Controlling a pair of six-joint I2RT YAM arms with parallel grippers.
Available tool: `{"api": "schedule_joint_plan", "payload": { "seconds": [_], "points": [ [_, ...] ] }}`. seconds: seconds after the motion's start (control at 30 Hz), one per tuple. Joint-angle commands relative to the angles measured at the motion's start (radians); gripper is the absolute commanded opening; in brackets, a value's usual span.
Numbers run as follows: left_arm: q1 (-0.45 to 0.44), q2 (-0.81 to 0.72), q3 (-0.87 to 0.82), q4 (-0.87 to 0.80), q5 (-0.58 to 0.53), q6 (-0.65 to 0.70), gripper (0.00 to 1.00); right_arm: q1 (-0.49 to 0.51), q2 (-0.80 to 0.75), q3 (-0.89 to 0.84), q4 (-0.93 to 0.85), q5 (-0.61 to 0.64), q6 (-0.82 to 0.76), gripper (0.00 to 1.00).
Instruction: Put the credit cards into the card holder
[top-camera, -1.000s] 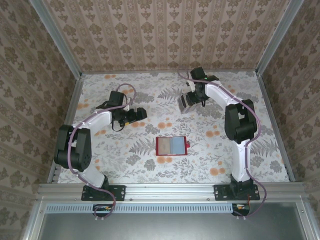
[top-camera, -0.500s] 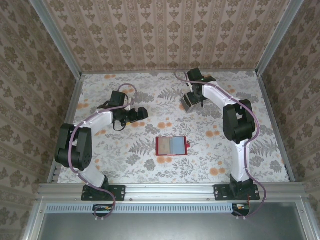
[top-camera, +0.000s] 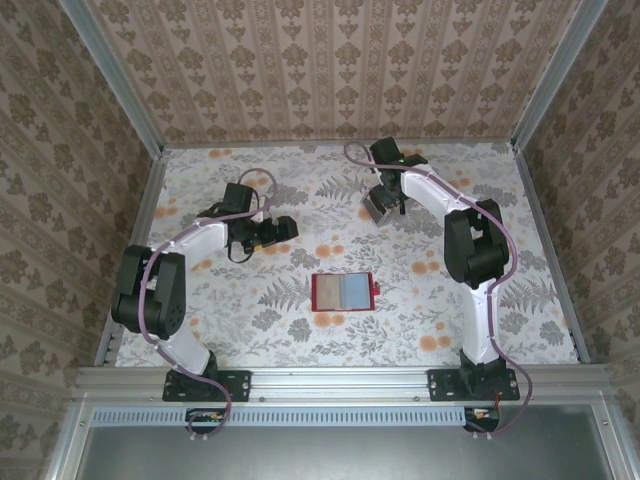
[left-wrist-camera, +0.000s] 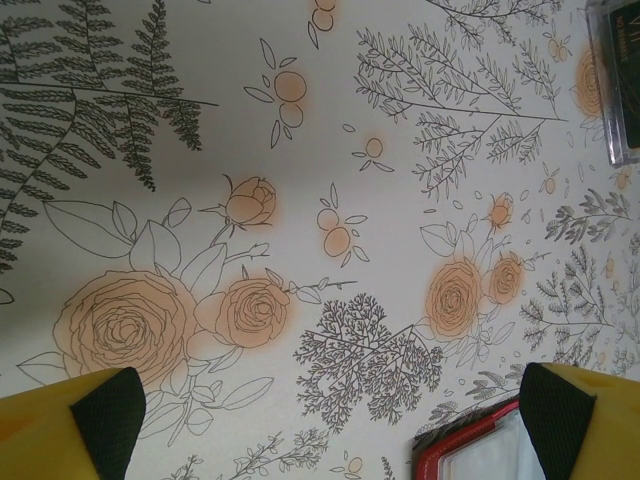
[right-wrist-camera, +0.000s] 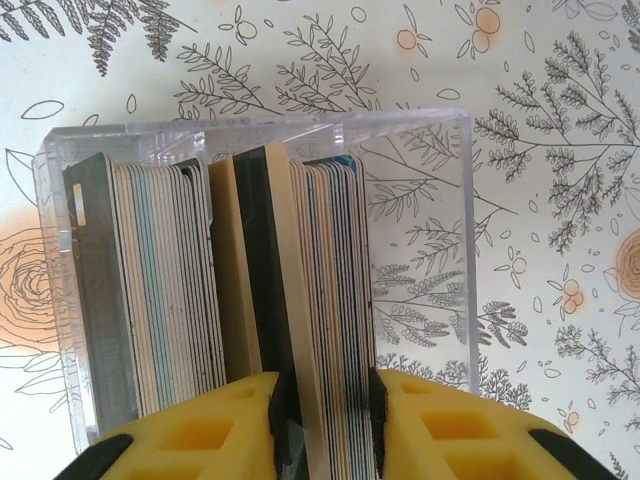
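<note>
Right end effector (top-camera: 384, 194) has stayed over the clear box (top-camera: 376, 207) and narrowed, now pinching a bundle of thin plastic credit cards (right-wrist-camera: 330, 300) that stand on edge inside. Card holder (top-camera: 345, 291), red and leather-like, lies opened flat mid-table (top-camera: 250, 320), long axis left-right, small tab pointing right. Left end effector (top-camera: 278, 229) gapes wide above the floral cloth.

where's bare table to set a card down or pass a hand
Widest free patch: the near strip of table between the card holder and the arm bases. Also open: the far left corner behind the left gripper, and the right side beyond the right arm. Crowded: far centre-right, where the right gripper sits over the clear box of credit cards.
</note>
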Motion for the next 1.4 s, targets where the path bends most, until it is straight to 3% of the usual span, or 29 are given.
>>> {"api": "schedule_joint_plan", "payload": {
  "seconds": [0.0,0.13,0.47,0.67,0.97,1.2,1.37],
  "points": [
    [-0.004,0.023,0.002,0.008,0.013,-0.018,1.00,0.004,-0.044,-0.016,0.003,0.051,-0.028,0.27],
    [-0.005,0.028,0.006,0.009,0.016,-0.019,1.00,0.005,-0.045,-0.015,0.001,0.049,-0.032,0.18],
    [-0.004,0.029,0.010,0.000,0.019,-0.012,1.00,0.006,-0.065,-0.013,-0.009,0.038,-0.037,0.08],
    [-0.004,0.016,0.008,-0.018,0.015,-0.002,1.00,-0.001,-0.121,0.014,-0.047,-0.050,-0.002,0.03],
    [-0.006,-0.016,-0.008,-0.018,0.081,0.032,1.00,-0.043,-0.260,-0.064,-0.074,-0.392,0.133,0.00],
    [-0.027,-0.076,-0.015,-0.090,0.120,0.114,1.00,-0.044,-0.587,-0.492,0.140,-0.739,0.361,0.00],
    [-0.072,-0.105,-0.033,-0.149,0.165,0.188,1.00,-0.010,-0.729,-0.808,0.369,-1.005,0.548,0.00]
  ]
}}
